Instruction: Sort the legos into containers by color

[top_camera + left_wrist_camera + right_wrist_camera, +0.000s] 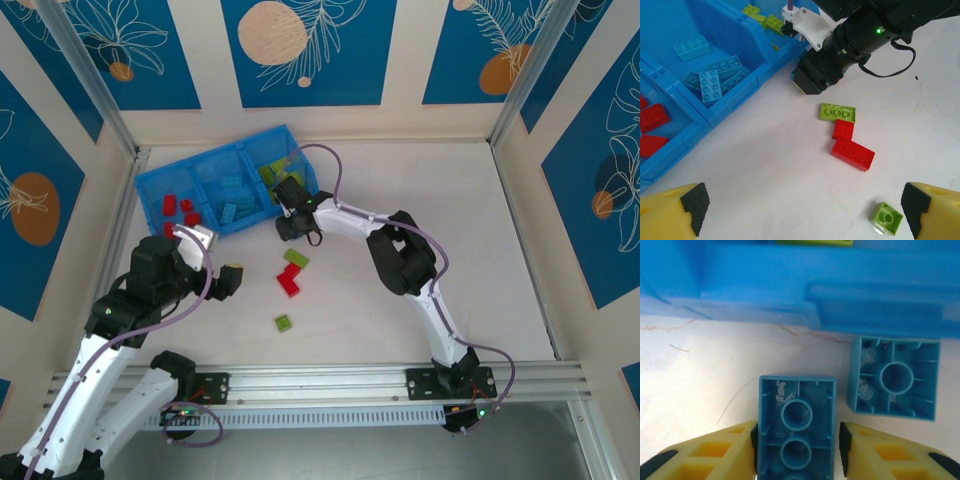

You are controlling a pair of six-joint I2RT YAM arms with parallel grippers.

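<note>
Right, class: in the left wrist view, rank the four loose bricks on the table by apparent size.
Long red brick
Long green brick
Then small red brick and small green brick, unranked: the green one lies nearer the camera.

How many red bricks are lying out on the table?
2: a small red brick and a longer red brick, touching each other on the table, beside a green brick. More may be hidden.
</note>
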